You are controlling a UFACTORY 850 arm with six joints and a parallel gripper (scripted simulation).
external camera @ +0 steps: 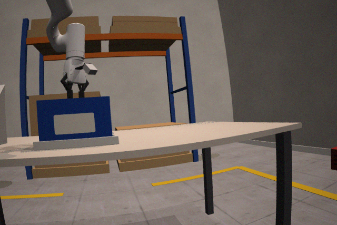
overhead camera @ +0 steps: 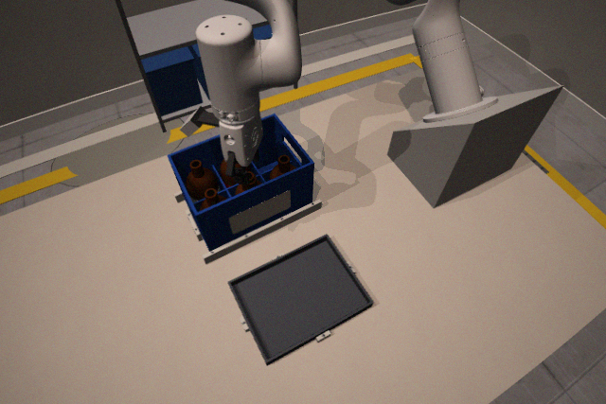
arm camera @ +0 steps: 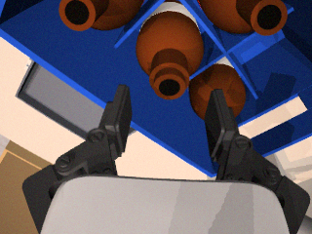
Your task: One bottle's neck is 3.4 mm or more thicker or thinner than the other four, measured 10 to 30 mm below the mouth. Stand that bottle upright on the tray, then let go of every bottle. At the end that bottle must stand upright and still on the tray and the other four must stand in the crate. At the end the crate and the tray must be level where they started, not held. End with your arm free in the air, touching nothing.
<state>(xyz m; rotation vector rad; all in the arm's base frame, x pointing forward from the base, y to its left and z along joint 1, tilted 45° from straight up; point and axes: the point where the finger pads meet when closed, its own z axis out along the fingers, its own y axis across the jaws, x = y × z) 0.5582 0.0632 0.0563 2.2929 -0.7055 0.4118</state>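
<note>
A blue crate (overhead camera: 258, 203) (external camera: 73, 105) (arm camera: 78, 58) stands on the table and holds several brown bottles upright in its compartments. My gripper (overhead camera: 240, 172) (external camera: 75, 94) (arm camera: 169, 100) is open. It hangs point-down at the crate's rim, its fingers straddling the middle bottle's mouth from above. The dark grey tray (overhead camera: 277, 261) (arm camera: 49, 100) lies flat in front of the crate with nothing on it.
The arm's grey pedestal (overhead camera: 465, 145) stands at the table's right rear. A shelving rack (overhead camera: 161, 32) (external camera: 174, 67) with boxes stands behind the table. The crate sits on a pale base strip (external camera: 76, 142). The table's edge is near behind the crate.
</note>
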